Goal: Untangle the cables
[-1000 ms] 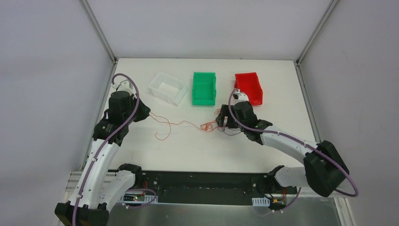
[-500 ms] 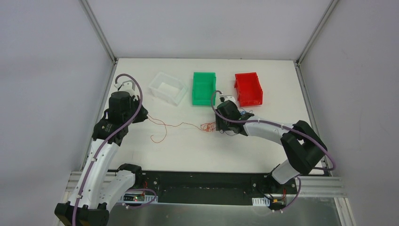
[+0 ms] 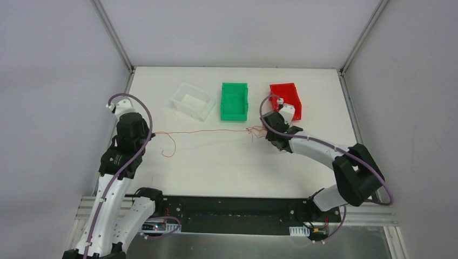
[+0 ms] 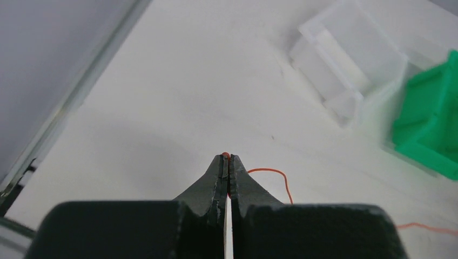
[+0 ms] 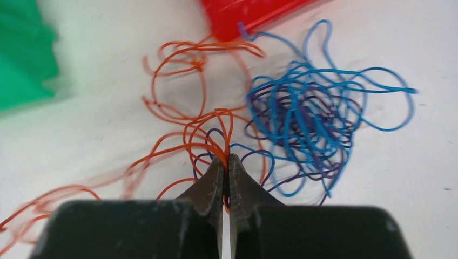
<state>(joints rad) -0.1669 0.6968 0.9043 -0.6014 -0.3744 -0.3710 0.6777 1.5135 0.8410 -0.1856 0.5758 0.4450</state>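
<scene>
The cables are thin orange, blue and purple wires. An orange cable [image 3: 210, 132] runs almost straight across the table between my two grippers, and a loose loop [image 3: 172, 147] of it hangs down near the left end. My left gripper [image 3: 149, 134] [image 4: 228, 157] is shut on that cable's end [image 4: 270, 171]. The tangle [image 3: 254, 132] lies in front of the red bin. My right gripper [image 3: 264, 131] [image 5: 226, 159] is shut on orange strands [image 5: 178, 86] at the tangle's edge. A purple loop touches the tips, and blue [image 5: 313, 91] and purple [image 5: 302, 175] coils are bunched just to the right.
At the back stand a clear bin [image 3: 190, 101] [image 4: 351, 59], a green bin [image 3: 234, 101] [image 4: 432, 129] and a red bin [image 3: 286, 97] [image 5: 254, 13]. The red bin's corner touches the tangle. The table's left rail [image 4: 70, 102] runs close to my left gripper.
My right gripper has shut on the orange strands and shifted right towards the red bin. My left arm pulled back to the left, drawing the orange cable from slack curves into a nearly straight line.
</scene>
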